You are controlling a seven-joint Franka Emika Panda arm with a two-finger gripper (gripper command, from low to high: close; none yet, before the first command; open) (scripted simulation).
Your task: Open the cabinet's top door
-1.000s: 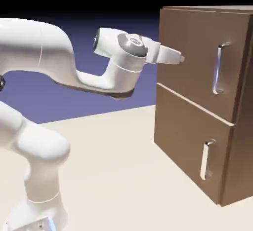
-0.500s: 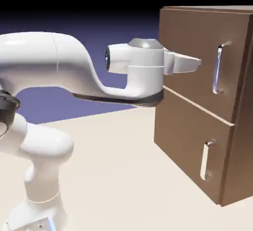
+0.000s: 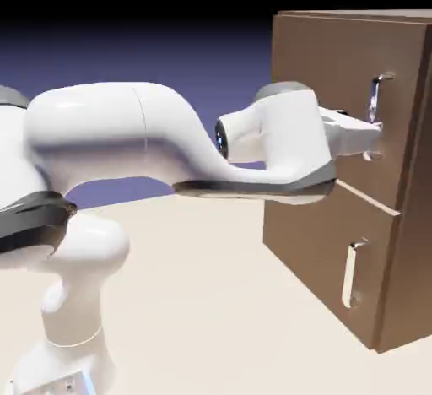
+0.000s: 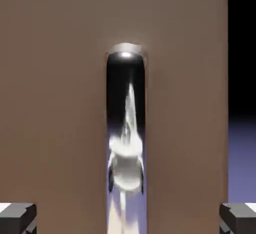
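Top door (image 3: 329,73) closed, upper right of the exterior frame. Tool (image 3: 377,135) at its silver handle (image 4: 126,143); jaws wide apart, nothing gripped. Hand view: handle upright between the two fingertips (image 4: 18,218), contact with neither visible.
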